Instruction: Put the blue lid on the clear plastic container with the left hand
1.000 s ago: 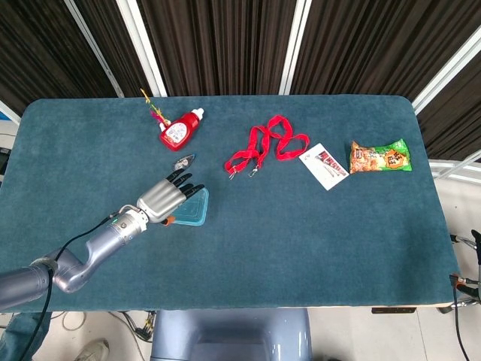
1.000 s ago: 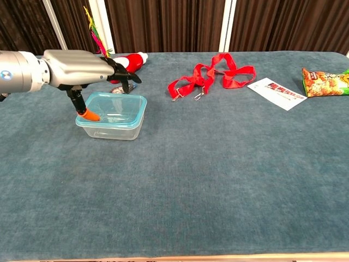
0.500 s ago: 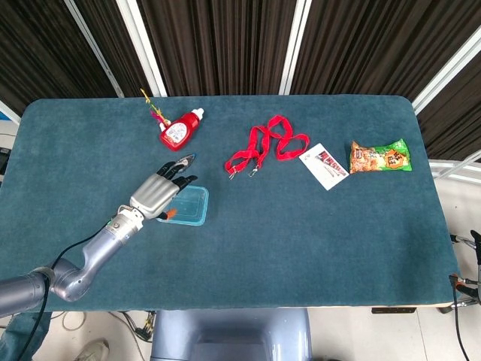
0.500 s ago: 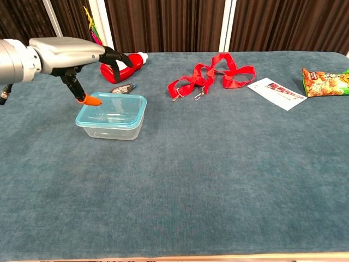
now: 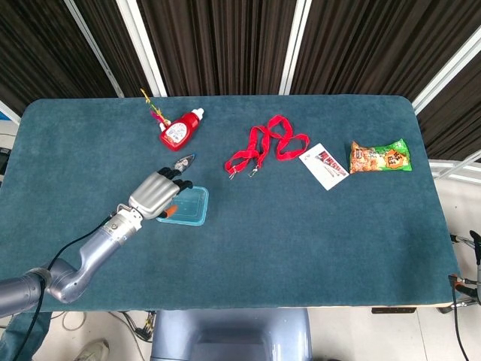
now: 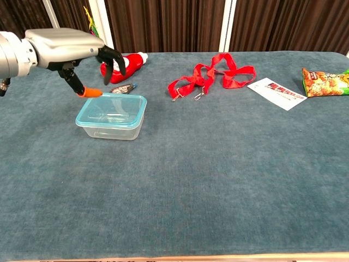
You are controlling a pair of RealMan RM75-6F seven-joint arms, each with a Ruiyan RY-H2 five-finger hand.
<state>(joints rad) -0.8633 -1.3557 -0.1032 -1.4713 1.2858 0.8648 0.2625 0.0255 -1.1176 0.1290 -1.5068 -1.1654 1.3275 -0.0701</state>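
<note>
One blue lid [image 6: 112, 107] caps the clear plastic container [image 6: 113, 124].

Blue lid [image 6: 112, 106] seated on clear plastic container [image 6: 111, 126]; upright on table

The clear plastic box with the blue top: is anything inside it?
Through the walls of the clear plastic container, nothing shows inside. The blue lid sits on its rim. The left hand hovers above, holding nothing, and hides part of the lid in the head view.
</note>
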